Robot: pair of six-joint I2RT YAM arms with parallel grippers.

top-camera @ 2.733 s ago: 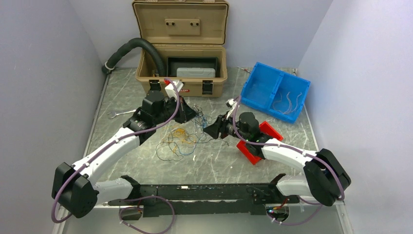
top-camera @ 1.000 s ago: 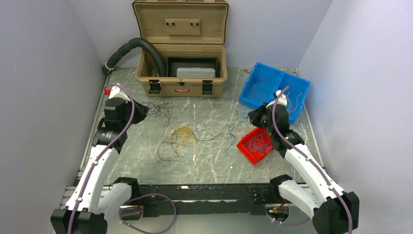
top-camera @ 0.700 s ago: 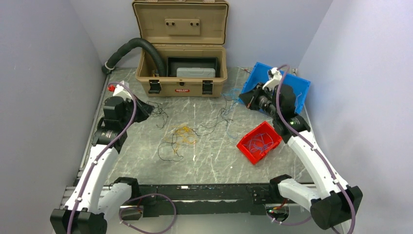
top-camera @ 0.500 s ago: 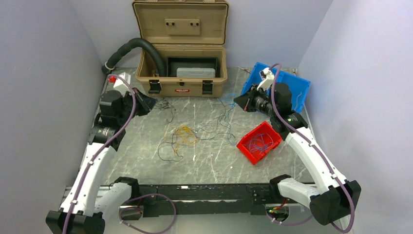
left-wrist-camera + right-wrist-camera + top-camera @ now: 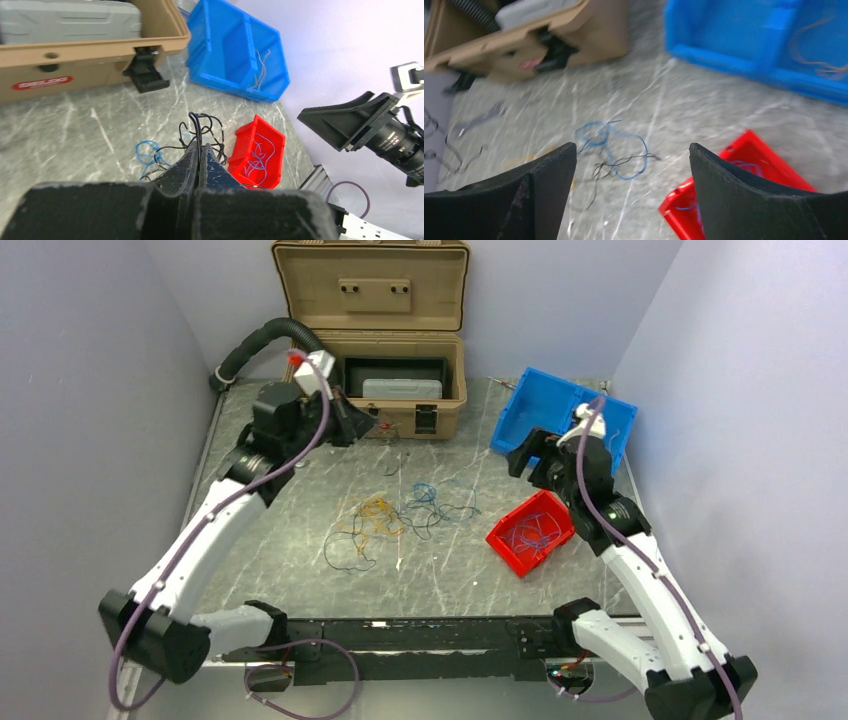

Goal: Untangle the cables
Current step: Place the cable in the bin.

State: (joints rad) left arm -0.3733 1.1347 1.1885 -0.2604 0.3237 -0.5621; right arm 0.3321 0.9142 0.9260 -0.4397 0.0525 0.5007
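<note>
The cables lie mid-table: a yellow-orange bundle (image 5: 375,510), blue loops (image 5: 425,492) and a black wire loop (image 5: 345,555). My left gripper (image 5: 358,421) is raised in front of the tan box. In the left wrist view it (image 5: 199,146) is shut on thin black wires (image 5: 202,122) that hang from its tips above a blue loop (image 5: 145,150). My right gripper (image 5: 520,453) is open and empty beside the blue bin. In the right wrist view it (image 5: 633,150) frames blue loops (image 5: 596,134) and a black wire (image 5: 624,161) on the table.
An open tan box (image 5: 375,410) with a black corrugated hose (image 5: 260,340) stands at the back. A blue two-part bin (image 5: 545,415) is at the back right. A red bin (image 5: 515,540) holding blue wires sits near the right arm. A wrench (image 5: 484,117) lies at the left.
My left arm swung from the left edge up toward the box, still pinching black wires. My right gripper let go of the blue wires, which dropped mid-table, and drew back right.
</note>
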